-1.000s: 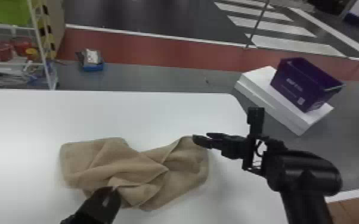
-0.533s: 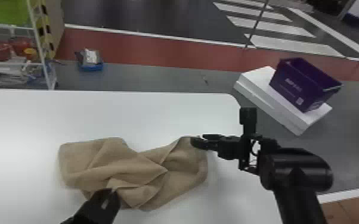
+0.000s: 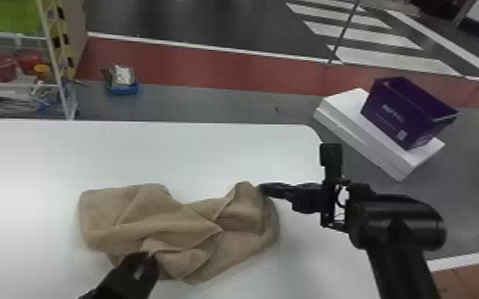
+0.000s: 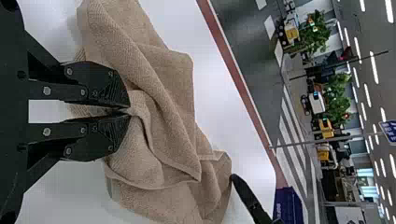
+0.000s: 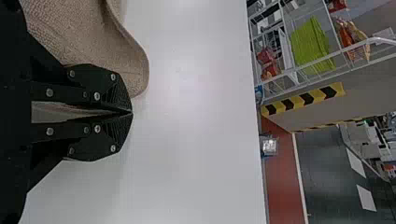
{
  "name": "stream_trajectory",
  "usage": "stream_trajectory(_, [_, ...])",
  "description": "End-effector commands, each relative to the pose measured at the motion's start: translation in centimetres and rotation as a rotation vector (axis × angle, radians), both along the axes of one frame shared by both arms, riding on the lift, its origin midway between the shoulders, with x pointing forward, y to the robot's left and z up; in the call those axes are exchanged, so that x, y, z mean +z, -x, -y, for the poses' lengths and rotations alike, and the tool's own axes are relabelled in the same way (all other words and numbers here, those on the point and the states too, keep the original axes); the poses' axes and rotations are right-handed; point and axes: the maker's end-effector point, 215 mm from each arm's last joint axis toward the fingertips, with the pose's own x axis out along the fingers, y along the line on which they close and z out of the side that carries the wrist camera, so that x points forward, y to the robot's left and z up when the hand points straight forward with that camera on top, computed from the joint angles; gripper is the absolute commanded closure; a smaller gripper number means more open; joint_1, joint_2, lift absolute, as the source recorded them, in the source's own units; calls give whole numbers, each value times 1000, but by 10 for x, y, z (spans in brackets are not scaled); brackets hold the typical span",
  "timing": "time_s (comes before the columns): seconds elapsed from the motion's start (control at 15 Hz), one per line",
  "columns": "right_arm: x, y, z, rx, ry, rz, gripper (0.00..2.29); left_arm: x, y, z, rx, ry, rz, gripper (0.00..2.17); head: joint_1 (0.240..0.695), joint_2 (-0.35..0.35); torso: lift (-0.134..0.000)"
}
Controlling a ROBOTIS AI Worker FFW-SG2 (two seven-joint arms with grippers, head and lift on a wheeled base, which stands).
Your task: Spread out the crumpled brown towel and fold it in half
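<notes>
We look down from the head camera on a white table [image 3: 211,155], where a crumpled brown towel [image 3: 171,214] lies in overlapping folds, twelve o'clock pointing away from the robot and the cloth's middle serving as our clock's centre. Toward eight o'clock, the left gripper [image 3: 149,256] reaches in over the near edge of the cloth; in the left wrist view we see its tips pressed together on a small pinch of towel, with creases running out from the grip. At two o'clock, the right gripper [image 3: 261,187] comes in from the side, its tips at the towel's far corner. In the right wrist view we find those fingers narrowed until the ends meet, the rounded edge of the cloth passing just beside them and no fabric visible between the tips. The towel spans the space between the two arms, bunched through the middle, with one flatter part toward ten o'clock and a raised fold near two. Beyond the table, farther out at two o'clock, we see a purple bin [image 3: 390,115] tilted on white boxes [image 3: 362,139] on the grey floor. At eleven o'clock stand a wire rack [image 3: 64,97] with a green item [image 3: 8,16] on top and, beside it, a blue tub [image 3: 123,90] on the floor.
</notes>
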Motion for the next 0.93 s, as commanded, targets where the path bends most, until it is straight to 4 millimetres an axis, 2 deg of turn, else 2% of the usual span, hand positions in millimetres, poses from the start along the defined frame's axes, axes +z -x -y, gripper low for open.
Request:
stream_trajectory(0.0, [-2, 3, 11, -9, 18, 1, 1396, 7, -5, -13, 23, 4, 9, 1001, 695, -291, -123])
stream_trajectory(0.27, [-3, -7, 49, -45, 92, 43, 1396, 19, -21, -48, 77, 12, 22, 1001, 695, -289, -123])
stream_trajectory(0.6, [4, -11, 74, -89, 131, 65, 1396, 34, -45, -90, 166, 52, 39, 1001, 695, -276, -123])
stream_trajectory(0.73, [14, -15, 89, -106, 147, 88, 1396, 45, -56, -115, 208, 70, 54, 1001, 695, -268, -123])
stream_trajectory(0.87, [25, -19, 105, -134, 148, 115, 1416, 48, -61, -138, 245, 69, 59, 1001, 695, -252, -123])
